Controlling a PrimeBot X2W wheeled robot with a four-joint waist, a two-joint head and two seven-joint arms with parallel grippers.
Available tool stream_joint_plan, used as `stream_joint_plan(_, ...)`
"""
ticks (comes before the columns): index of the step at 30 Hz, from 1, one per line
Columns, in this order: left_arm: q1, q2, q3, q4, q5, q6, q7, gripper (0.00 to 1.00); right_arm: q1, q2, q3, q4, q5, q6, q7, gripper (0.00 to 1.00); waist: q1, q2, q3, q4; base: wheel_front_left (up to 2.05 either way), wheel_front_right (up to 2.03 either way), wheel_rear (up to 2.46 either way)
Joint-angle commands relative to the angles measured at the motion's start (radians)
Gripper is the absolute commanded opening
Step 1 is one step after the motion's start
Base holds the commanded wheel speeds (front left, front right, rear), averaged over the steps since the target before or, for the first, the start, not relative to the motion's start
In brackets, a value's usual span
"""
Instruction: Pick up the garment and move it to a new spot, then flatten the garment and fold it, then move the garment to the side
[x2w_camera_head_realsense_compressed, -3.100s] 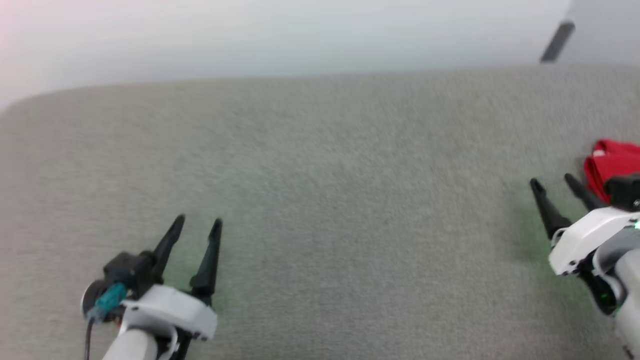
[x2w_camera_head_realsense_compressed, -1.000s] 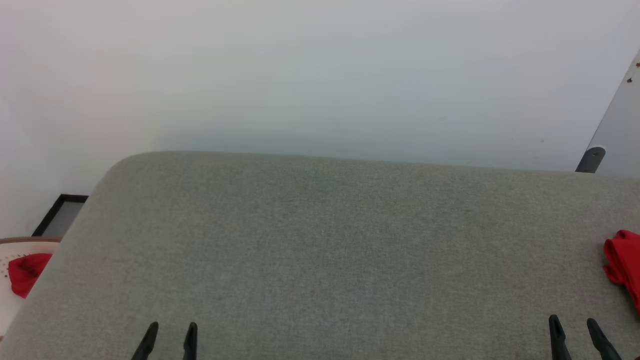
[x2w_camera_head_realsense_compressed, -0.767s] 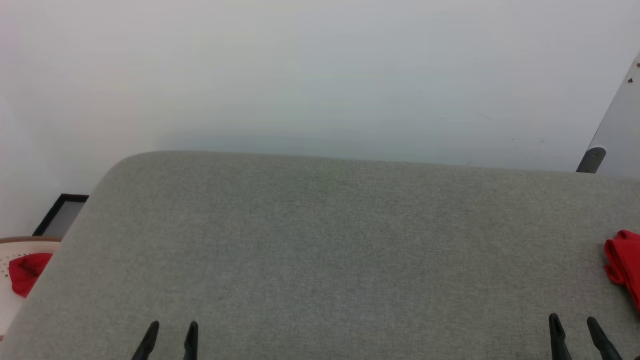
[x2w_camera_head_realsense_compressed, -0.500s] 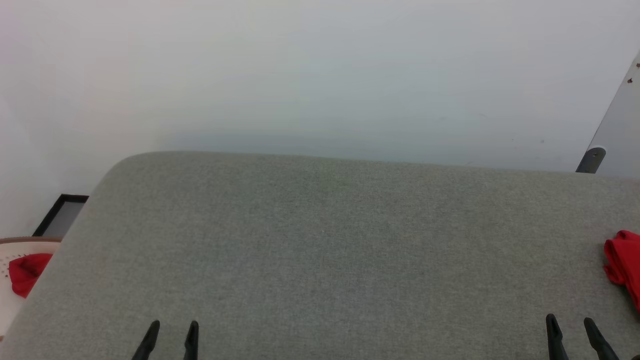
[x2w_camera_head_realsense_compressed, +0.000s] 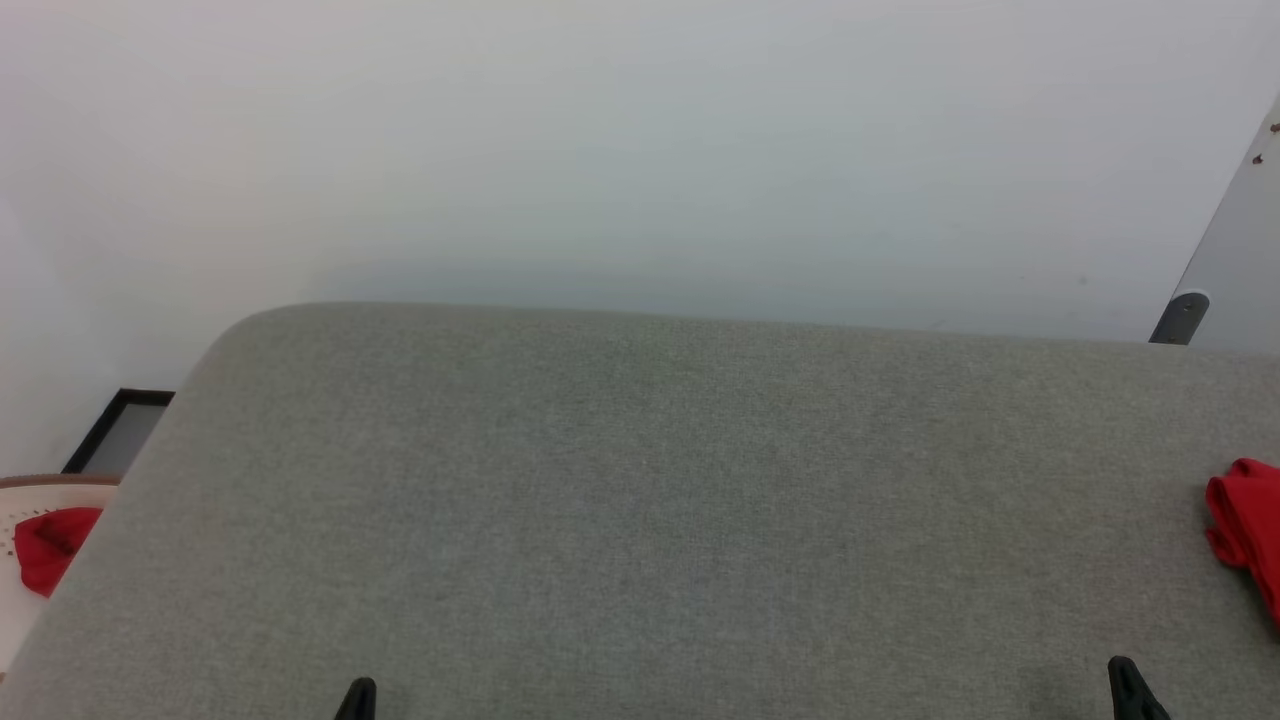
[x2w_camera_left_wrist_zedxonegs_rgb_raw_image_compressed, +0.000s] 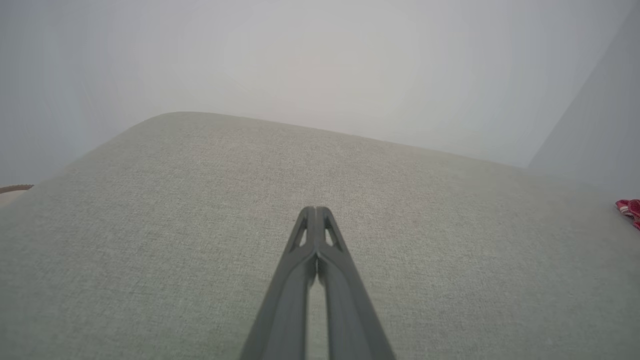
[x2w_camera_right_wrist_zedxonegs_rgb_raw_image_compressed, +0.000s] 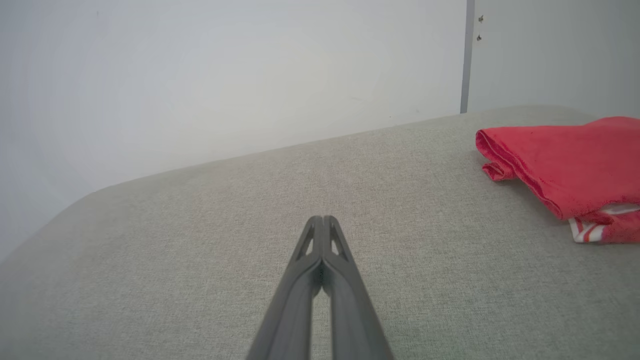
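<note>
The trouble nearest me lies with the right end effector (x2w_camera_right_wrist_zedxonegs_rgb_raw_image_compressed: 323, 222). Its two fingers are pressed together with nothing between them, and it points across the bare worktop (x2w_camera_head_realsense_compressed: 640, 500). The garment (x2w_camera_right_wrist_zedxonegs_rgb_raw_image_compressed: 565, 160) is off to its right, near but apart. A swing to that side could, I think, catch the red fold and drag it open, since cloth this light should slide easily on the grey weave.

The garment lies folded at the right end of the worktop, plain red on top. A strip of white-and-red trim pokes out from under its near corner, and a passing finger would snag that loose bit first. In the head view the cloth runs out of frame at the right, so I cannot tell how close it sits to the edge. If it overhangs, a nudge could tip it off.

Further left, past the worktop's corner, another red cloth (x2w_camera_head_realsense_compressed: 50, 545) lies on a pale round tray (x2w_camera_head_realsense_compressed: 60, 481) and could be mistaken for the piece being handled.

As for pose, both arms sit low at the near edge, their dark tips just rising over the bottom of the head view. The left end effector (x2w_camera_left_wrist_zedxonegs_rgb_raw_image_compressed: 316, 215) is likewise closed and empty. It aims straight over open fabric toward the wall (x2w_camera_head_realsense_compressed: 640, 150), well apart from everything.
</note>
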Motion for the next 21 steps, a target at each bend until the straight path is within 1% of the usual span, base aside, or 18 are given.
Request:
stream_joint_plan(1, -0.025, 0.002, 0.008, -0.011, -0.046, 0.0, 0.011, 0.0, -0.022, -0.002, -0.004, -0.007, 0.043, 0.0, 0.007, 0.0, 0.0, 0.0, 0.002, -0.001, 0.0, 0.0, 0.0)
stream_joint_plan(21, -0.115, -0.032, 0.043, 0.027, -0.365, -0.002, 0.102, 0.0, -0.108, 0.007, -0.009, 0.039, 0.359, 0.0, 0.068, 0.0, 0.0, 0.0, 0.018, -0.016, 0.0, 0.0, 0.0)
